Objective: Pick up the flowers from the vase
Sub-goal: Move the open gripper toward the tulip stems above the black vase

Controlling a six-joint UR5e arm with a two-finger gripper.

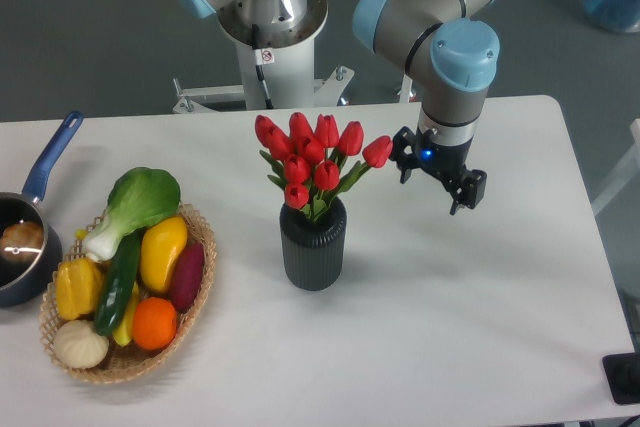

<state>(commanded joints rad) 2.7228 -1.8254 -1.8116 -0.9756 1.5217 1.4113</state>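
Upright, the flowers (312, 159) are seen standing in the vase (313, 245), stems running vertically and red heads fanned upward and outward. The vase is placed right of the basket (196, 292). The gripper (437, 185) is held right of the blooms, near the rightmost one, fingers spread apart around nothing. No legible writing is seen.
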